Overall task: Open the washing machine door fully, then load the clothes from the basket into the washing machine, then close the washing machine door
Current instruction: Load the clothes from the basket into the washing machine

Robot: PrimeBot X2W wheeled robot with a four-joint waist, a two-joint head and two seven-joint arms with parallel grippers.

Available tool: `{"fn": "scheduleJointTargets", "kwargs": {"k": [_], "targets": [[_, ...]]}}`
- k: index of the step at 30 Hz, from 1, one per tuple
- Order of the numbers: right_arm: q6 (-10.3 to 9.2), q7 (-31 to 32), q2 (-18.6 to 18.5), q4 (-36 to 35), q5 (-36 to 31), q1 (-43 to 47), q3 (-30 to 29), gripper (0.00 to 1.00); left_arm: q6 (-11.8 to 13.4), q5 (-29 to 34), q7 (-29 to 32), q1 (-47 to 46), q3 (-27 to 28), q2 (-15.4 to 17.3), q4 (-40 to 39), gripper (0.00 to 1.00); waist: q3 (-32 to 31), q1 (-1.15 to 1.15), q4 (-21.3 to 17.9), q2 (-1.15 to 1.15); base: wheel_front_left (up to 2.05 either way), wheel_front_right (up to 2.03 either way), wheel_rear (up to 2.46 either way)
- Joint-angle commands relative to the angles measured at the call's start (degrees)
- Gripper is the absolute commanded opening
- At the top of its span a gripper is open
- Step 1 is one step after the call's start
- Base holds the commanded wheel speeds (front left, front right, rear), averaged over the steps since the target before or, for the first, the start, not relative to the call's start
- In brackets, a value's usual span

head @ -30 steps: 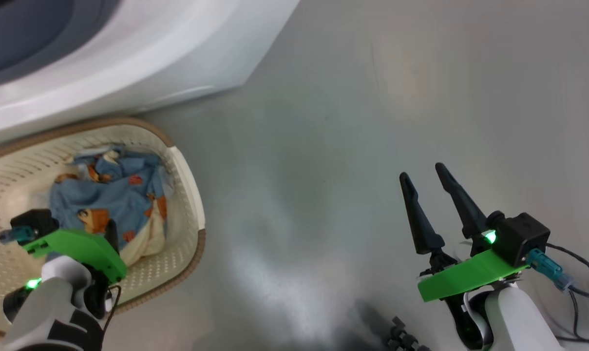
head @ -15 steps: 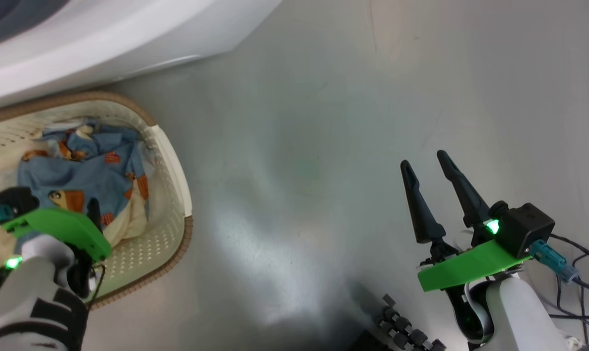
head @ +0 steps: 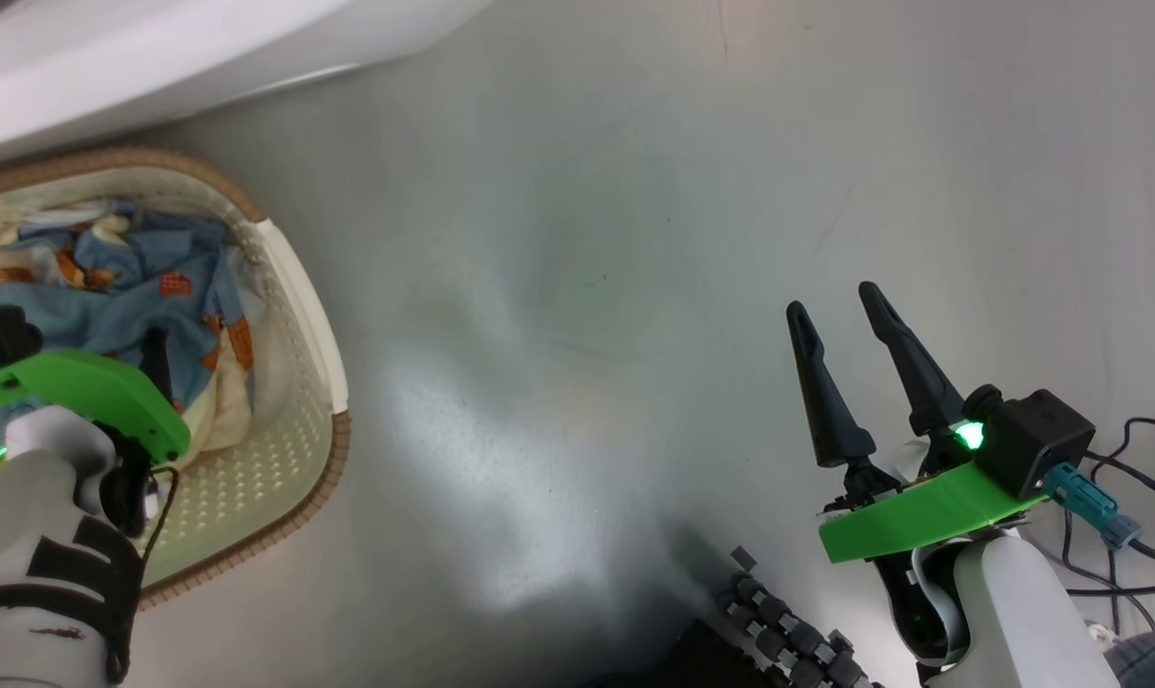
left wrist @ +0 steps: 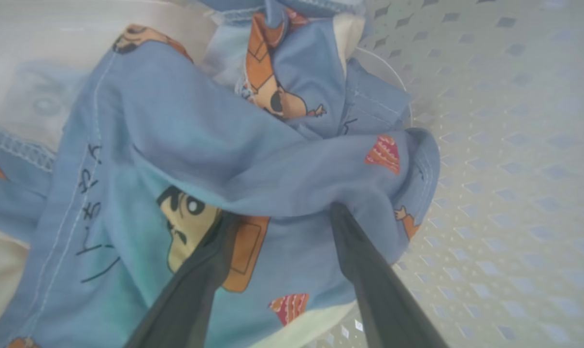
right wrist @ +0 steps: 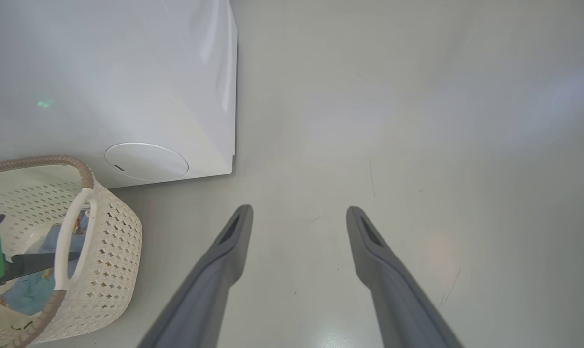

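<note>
The cream perforated basket [head: 290, 315] with its brown rim stands on the floor at the left, against the white washing machine [head: 109, 76]. In it lie the clothes [head: 128, 287], blue printed fabric over a cream piece. My left gripper [left wrist: 282, 212] is down in the basket, open, its fingertips [left wrist: 337, 212] pressed into the blue clothes [left wrist: 176, 145] with a fold bulging between them. My right gripper [head: 831, 300] hangs open over bare floor at the right, holding nothing. The washing machine door is out of view.
The right wrist view shows the washing machine's [right wrist: 127, 72] lower corner with a round white cover [right wrist: 147, 162], the basket [right wrist: 108, 241] beside it, and my right gripper [right wrist: 299, 210]. Dark cables [head: 1112, 545] trail at the lower right. A black ribbed part [head: 778, 621] sits at the bottom edge.
The head camera has moved, so basket and machine sit further up and left in the picture. Both grippers stay open; the left one stays in the clothes.
</note>
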Motion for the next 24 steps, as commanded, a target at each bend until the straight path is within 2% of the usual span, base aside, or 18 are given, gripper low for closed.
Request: {"fn": "scheduleJointTargets", "kwargs": {"k": [1,7,12,24], "targets": [[0.08,-0.68,-0.47,-1.17,0.93,1.12,0.84,1.00,0.47,0.77,-0.40,0.76,0.56,1.99,0.07,1.00,0.89,0.00,-0.31,0.00,0.00,0.00,0.00],[0.08,-0.68,-0.47,-1.55,0.94,1.13,0.56,1.00,0.98,1.19,-0.48,-0.43,-0.23,2.66,0.28,1.00,2.46,0.00,-0.47,0.00,0.00,0.00,0.00],[0.08,-0.68,-0.47,-1.98,0.84,1.22,0.45,1.00,3.00,2.46,-1.41,-1.56,-1.57,3.02,0.40,1.00,3.33,0.00,-0.48,0.00,0.00,0.00,0.00],[0.08,-0.68,-0.47,-2.74,0.61,1.31,-0.08,1.00,5.50,3.78,-1.73,-2.93,-3.62,2.72,0.58,1.00,4.78,0.00,-0.84,0.00,0.00,0.00,0.00]]}}
